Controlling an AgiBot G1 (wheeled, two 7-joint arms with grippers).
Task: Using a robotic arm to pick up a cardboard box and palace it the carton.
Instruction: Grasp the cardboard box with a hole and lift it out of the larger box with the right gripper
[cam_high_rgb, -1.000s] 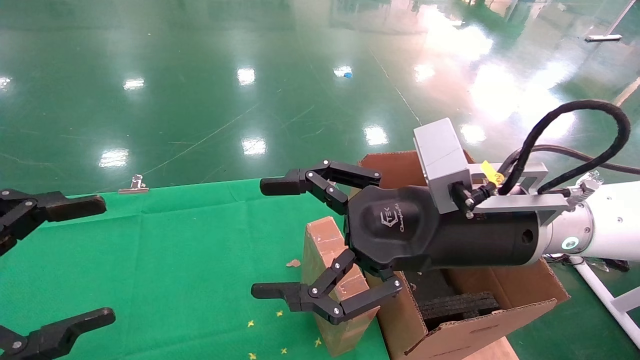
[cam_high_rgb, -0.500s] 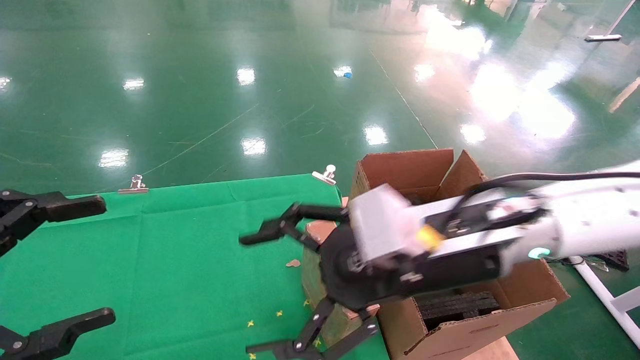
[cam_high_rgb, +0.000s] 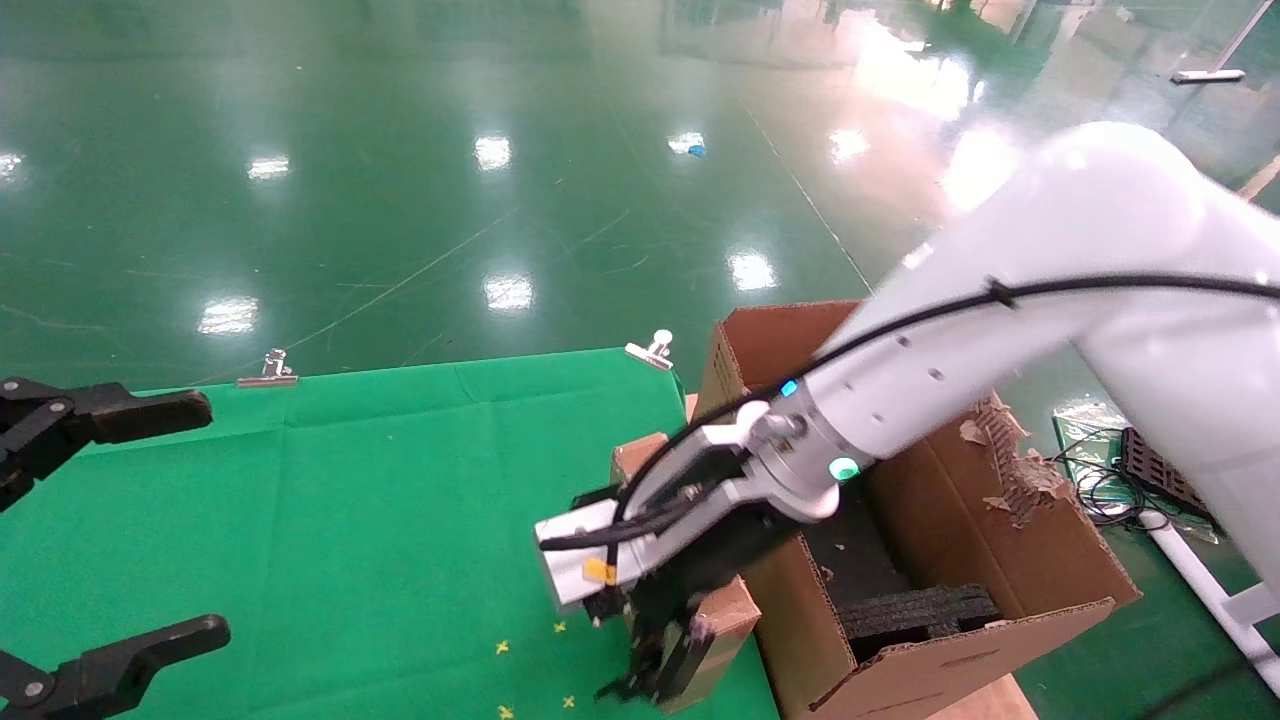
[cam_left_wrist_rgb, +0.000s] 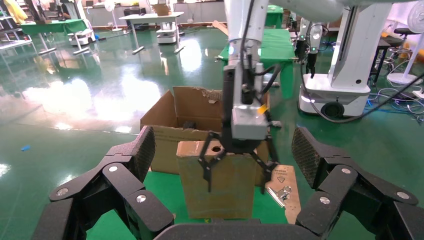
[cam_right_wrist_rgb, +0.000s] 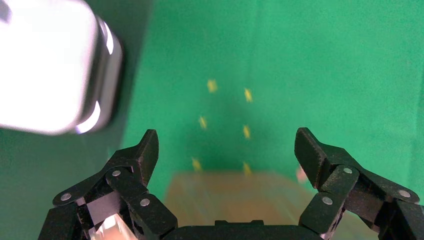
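Head view: end effector (cam_high_rgb: 655, 640) now lower

The worktop (cam_high_rgb: 350, 480) wears a bright green cloth flecked with small yellow specks (cam_high_rgb: 502, 648) toward six o'clock. The cardboard box (cam_left_wrist_rgb: 218, 186) is plain brown with a glossy sheen — a dark round hole (cam_left_wrist_rgb: 216, 148) marks its upper face. At four o'clock the carton (cam_high_rgb: 930, 560) is corrugated brown, its torn wall edge paler and ragged, with black foam pieces (cam_high_rgb: 915, 610) inside. The robotic arm (cam_high_rgb: 1000, 320) is white, with a teal ring light (cam_high_rgb: 843, 467), a black cable and a grey camera block (cam_high_rgb: 580, 560) bearing a yellow tag (cam_high_rgb: 600, 571). Its right end effector (cam_left_wrist_rgb: 237, 162) is black — so is the left end effector (cam_high_rgb: 90, 530) at nine o'clock. The floor (cam_high_rgb: 450, 150) beyond is shiny dark green with white glare patches.
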